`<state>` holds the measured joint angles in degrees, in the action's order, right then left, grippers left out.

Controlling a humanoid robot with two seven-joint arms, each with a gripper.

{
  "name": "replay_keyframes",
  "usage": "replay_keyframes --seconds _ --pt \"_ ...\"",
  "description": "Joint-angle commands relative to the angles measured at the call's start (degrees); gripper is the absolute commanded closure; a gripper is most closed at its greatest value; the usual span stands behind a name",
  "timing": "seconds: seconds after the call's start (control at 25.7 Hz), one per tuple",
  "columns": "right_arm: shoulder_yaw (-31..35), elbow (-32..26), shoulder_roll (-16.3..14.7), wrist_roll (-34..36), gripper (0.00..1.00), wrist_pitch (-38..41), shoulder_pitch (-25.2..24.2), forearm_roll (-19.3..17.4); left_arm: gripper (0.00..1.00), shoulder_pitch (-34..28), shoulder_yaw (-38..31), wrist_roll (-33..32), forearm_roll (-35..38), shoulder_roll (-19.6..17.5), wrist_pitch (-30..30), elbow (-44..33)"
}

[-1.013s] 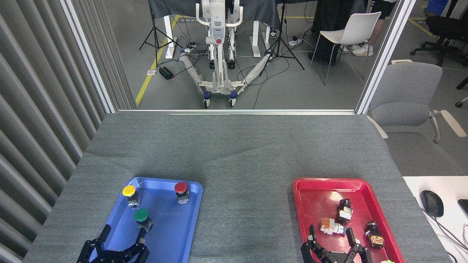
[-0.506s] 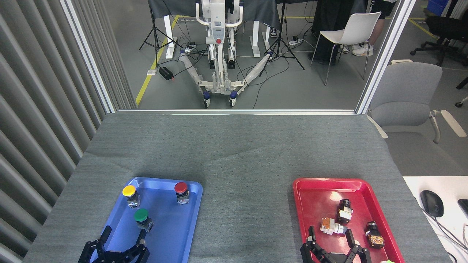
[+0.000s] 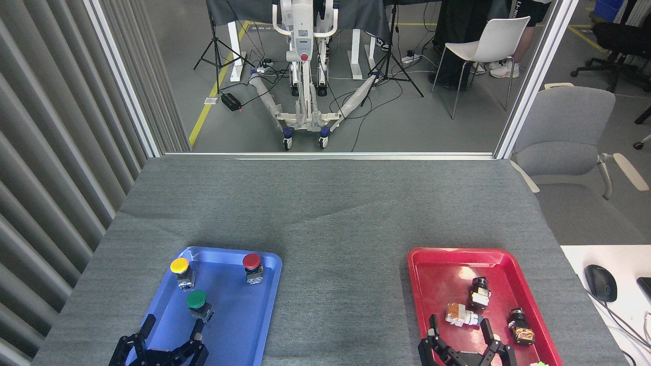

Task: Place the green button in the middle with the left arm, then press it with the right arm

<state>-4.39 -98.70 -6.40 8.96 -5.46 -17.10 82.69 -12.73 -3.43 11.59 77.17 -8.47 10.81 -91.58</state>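
With the green button (image 3: 196, 300) standing in the blue tray (image 3: 239, 325) at lower left, the left gripper (image 3: 172, 325), fingers spread apart just below it, should straddle the grey body under the cap and close squarely, while the right gripper (image 3: 460, 325) waits open at lower right

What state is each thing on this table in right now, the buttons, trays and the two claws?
green button: upright in the blue tray, untouched.
yellow button: upright, same tray.
red button: upright, same tray.
left gripper: fingers open, just short of the green button.
right gripper: fingers open, over the red tray.
the middle: bare cloth.
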Motion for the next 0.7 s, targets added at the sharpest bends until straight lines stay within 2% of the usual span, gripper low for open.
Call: replay_keyframes --seconds 0.0,0.16,0.39,0.66 --pt "0.0 0.0 -0.01 0.01 0.0 0.01 -0.04 0.01 0.01 -0.01 0.0 -0.08 0.0 -0.06 0.0 0.0" --pt "0.0 0.0 -0.1 0.01 0.0 0.01 -0.04 0.01 0.01 0.25 0.0 -0.08 0.0 0.03 0.0 0.97" --pt "0.0 -0.09 -0.19 0.01 0.0 0.01 0.05 0.01 0.01 5.08 2.2 -0.43 0.96 -0.06 0.88 11.69" --pt "0.0 -0.09 -0.1 0.01 0.0 0.01 0.05 0.01 0.02 11.5 2.9 -0.43 1.23 -0.41 5.1 19.33"
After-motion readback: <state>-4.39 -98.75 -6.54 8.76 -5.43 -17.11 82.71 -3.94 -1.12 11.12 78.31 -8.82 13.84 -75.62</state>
